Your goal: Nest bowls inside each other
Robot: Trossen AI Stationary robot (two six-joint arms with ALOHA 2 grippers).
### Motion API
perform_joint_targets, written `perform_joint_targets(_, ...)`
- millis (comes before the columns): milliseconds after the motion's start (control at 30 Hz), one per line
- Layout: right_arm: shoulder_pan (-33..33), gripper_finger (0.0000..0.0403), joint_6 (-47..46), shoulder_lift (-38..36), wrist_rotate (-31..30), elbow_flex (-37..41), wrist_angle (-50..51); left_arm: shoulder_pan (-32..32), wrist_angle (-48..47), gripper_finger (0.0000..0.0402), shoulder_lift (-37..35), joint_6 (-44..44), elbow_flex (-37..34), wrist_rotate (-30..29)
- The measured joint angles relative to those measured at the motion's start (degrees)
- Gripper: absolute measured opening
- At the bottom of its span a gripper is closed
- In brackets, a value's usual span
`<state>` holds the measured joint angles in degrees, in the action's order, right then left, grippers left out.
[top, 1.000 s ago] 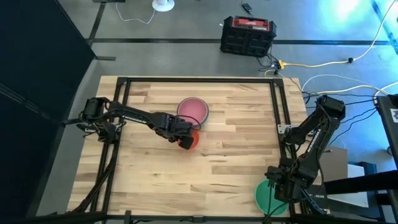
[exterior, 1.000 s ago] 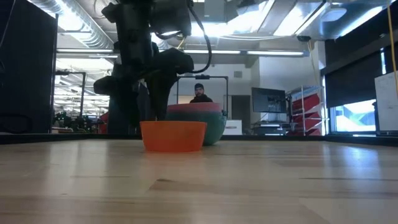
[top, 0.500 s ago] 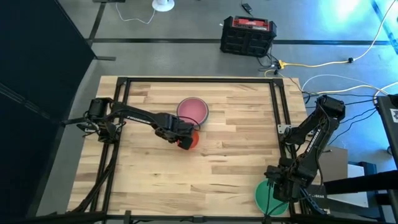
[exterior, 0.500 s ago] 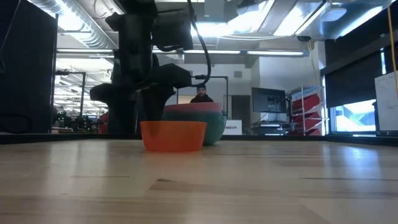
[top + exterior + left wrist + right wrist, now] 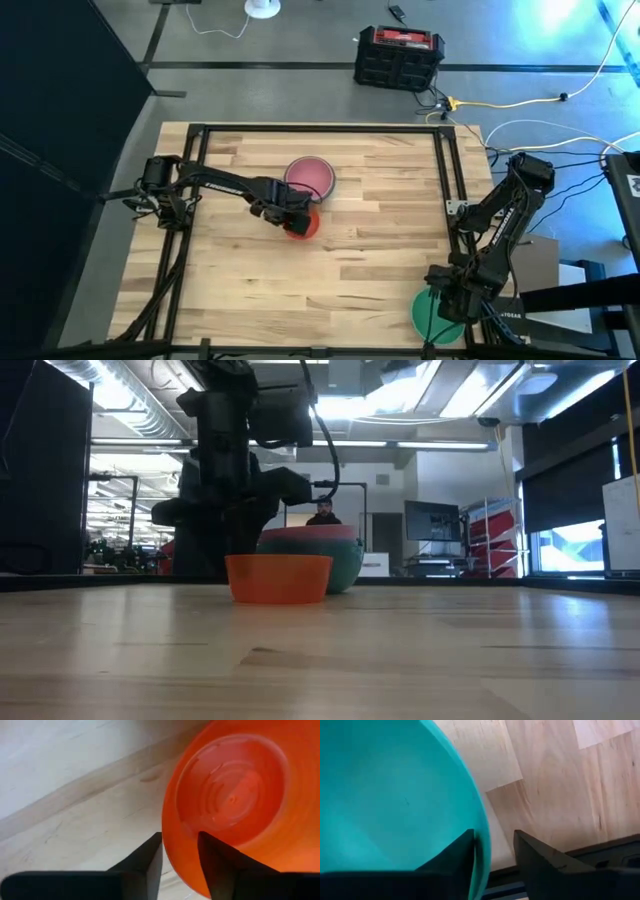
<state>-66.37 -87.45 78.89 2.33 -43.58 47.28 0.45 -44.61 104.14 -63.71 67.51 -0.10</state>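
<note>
Grasp step: my left tool narrow across the orange bowl rim, right tool across green bowl rim. Next: clamp, lift.

Small orange bowl upright mid-table, just beside a pink bowl nested in a green one; another green bowl sits at the table's near right edge
</note>
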Motion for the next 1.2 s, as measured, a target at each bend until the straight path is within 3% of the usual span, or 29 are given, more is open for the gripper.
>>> perform_joint_targets(567, 0.0, 0.0028, -0.6, 0.0, -1.03, 0.25, -1.18, 0.01, 0.32, 0.0004, 0.0, 1.53, -0.02, 0.96)
perform_joint_targets(800, 0.02, 0.0003, -0.6, 0.0, -1.09, 0.23, -1.37, -0.09, 0.48, 0.0, 0.0, 2.55, -0.02, 0.96)
perform_joint_targets(1200, 0.62, 0.0001, -0.84, 0.01, -0.64, -0.49, -3.88, -4.75, 1.73, 0.0, 0.0, 3.45, 0.55, 0.95)
